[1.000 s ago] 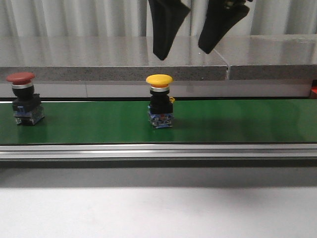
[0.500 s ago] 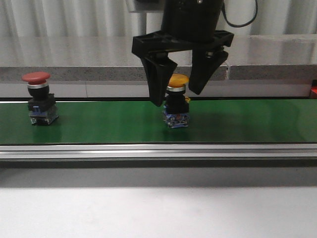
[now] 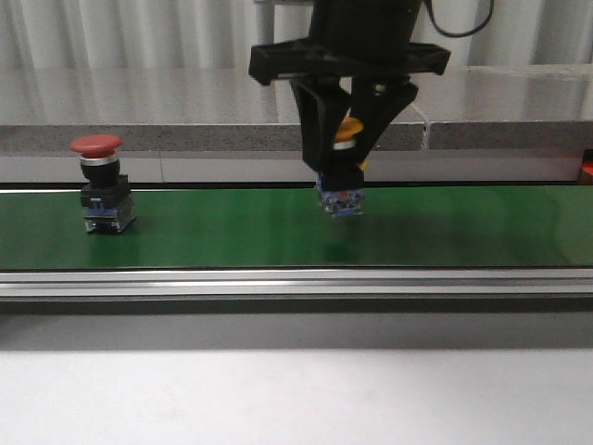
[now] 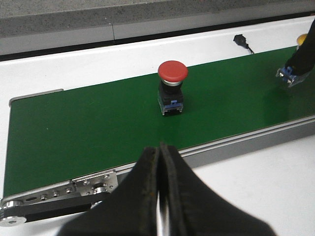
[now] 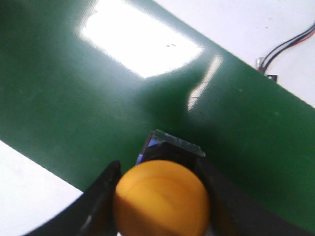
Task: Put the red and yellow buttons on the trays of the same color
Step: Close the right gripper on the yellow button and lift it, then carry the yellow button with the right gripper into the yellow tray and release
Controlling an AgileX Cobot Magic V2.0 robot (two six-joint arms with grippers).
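The yellow button (image 3: 346, 131) hangs a little above the green belt (image 3: 222, 232), tilted, with my right gripper (image 3: 341, 171) shut on its body. In the right wrist view its yellow cap (image 5: 162, 199) fills the gap between the black fingers (image 5: 98, 196). The red button (image 3: 100, 181) stands upright on the belt at the left, apart from both grippers. In the left wrist view the red button (image 4: 172, 88) is ahead of my left gripper (image 4: 160, 157), which is shut with nothing in it and sits off the belt's near edge. The edge of a red tray is in view at the far right, behind the belt.
The belt's metal rail (image 3: 296, 283) runs along the front, with white table below it. A grey stone ledge (image 3: 185, 137) lies behind the belt. A black cable end (image 4: 241, 40) lies on the white surface beyond the belt.
My right gripper came down around the yellow button, closed on it and raised it off the belt. The red button has travelled right along the belt.
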